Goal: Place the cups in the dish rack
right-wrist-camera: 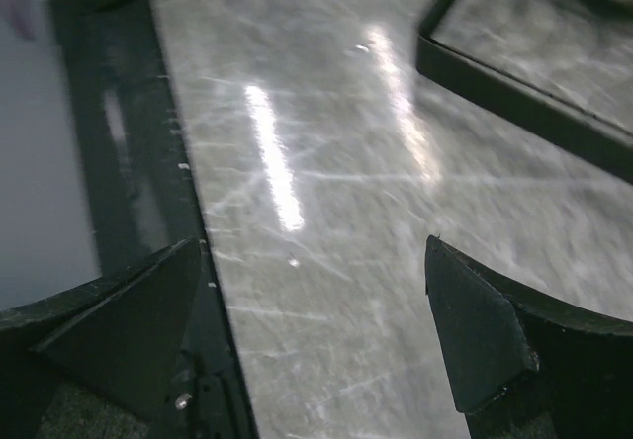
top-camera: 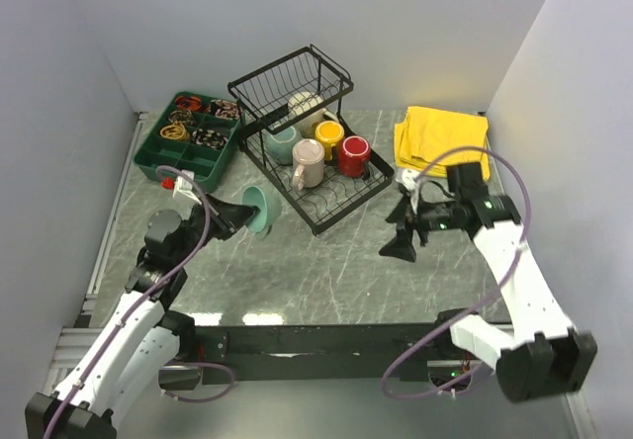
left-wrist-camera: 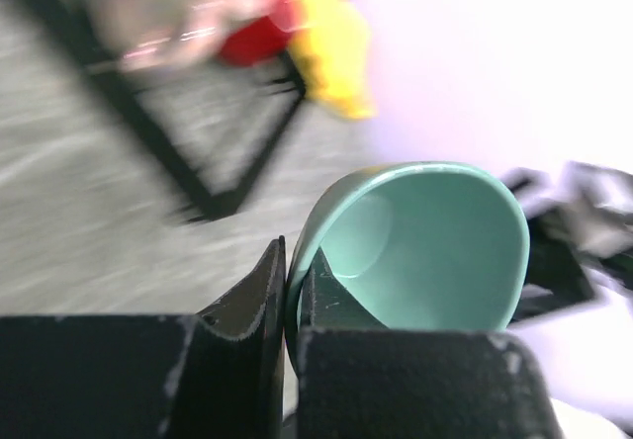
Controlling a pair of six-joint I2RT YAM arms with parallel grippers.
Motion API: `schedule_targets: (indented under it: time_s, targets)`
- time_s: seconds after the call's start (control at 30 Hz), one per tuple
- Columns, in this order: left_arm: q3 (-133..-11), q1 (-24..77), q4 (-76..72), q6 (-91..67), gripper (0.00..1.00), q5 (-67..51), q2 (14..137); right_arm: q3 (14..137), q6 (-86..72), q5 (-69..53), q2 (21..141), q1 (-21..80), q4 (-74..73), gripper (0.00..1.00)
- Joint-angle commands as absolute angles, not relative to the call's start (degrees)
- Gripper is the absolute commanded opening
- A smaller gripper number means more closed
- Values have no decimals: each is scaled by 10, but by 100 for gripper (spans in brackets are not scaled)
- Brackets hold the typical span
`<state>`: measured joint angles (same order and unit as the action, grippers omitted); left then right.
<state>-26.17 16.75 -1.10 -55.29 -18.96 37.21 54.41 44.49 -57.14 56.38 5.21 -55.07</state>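
left hand (left-wrist-camera: 286, 286) pinching small teal mug (left-wrist-camera: 425, 251) by rim beside dish rack (top-camera: 318, 227); right hand (top-camera: 404, 233) gaping wide, empty. next likely: passing mug to right hand.

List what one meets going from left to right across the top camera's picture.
In order: green tray → teal mug → pink mug → red mug → yellow cloth.
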Motion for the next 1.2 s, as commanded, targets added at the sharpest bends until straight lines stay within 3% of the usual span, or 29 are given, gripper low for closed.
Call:
schedule_targets:
  time_s: [0.0, 0.23, 0.4, 0.53, 0.67, 0.8, 1.03, 1.07, 1.17]
  targets:
    - [-244, 179, -255, -699, 1, -251, 356, 636, 470, -645, 641, 132, -613, 100]
    - [-286, 284, -387, -747, 1, -139, 398, 713, 221, -674, 707, 276, -453, 100]
    - [-298, 344, -491, -749, 1, -52, 442, 692, -135, -695, 717, 287, -144, 100]
    - [-306, 394, -563, -751, 1, -2, 484, 722, -285, -685, 757, 294, -62, 100]
    - [-322, 431, -604, -749, 1, 59, 526, 671, -437, -696, 750, 292, 137, 100]
    - [-343, 467, -639, -741, 1, 84, 579, 645, -520, -693, 747, 291, 207, 98]
    - [-354, 492, -685, -756, 1, 91, 634, 634, -559, -708, 744, 287, 251, 66]
    - [-354, 492, -687, -758, 1, 91, 637, 633, -564, -712, 744, 285, 256, 54]
    - [-353, 495, -679, -762, 1, 90, 639, 621, -582, -715, 737, 278, 279, 35]
